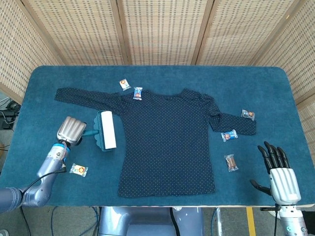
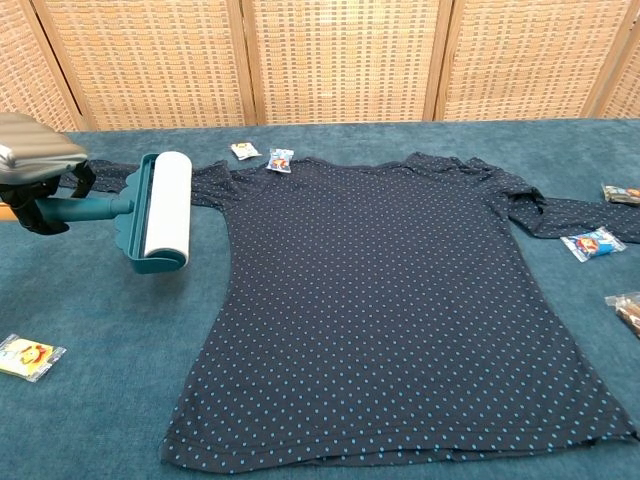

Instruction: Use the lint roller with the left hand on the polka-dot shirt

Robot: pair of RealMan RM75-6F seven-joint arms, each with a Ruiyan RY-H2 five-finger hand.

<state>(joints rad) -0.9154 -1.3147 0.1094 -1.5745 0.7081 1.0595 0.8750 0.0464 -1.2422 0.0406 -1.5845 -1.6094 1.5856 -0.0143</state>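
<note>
The dark polka-dot shirt [image 1: 170,142] [image 2: 400,300] lies flat in the middle of the blue table, sleeves spread to both sides. My left hand [image 1: 71,131] [image 2: 35,160] grips the teal handle of the lint roller [image 1: 106,130] [image 2: 160,210]. The white roll sits just left of the shirt's body, over the table cloth below the left sleeve. Whether it touches the cloth I cannot tell. My right hand [image 1: 279,167] hangs at the table's front right corner with fingers spread, holding nothing; it shows only in the head view.
Small snack packets lie scattered: two by the collar [image 1: 124,84] [image 1: 137,93], three near the right sleeve [image 1: 248,114] [image 1: 229,135] [image 1: 231,162], one at the front left [image 1: 78,170] [image 2: 28,357]. Woven screens stand behind the table.
</note>
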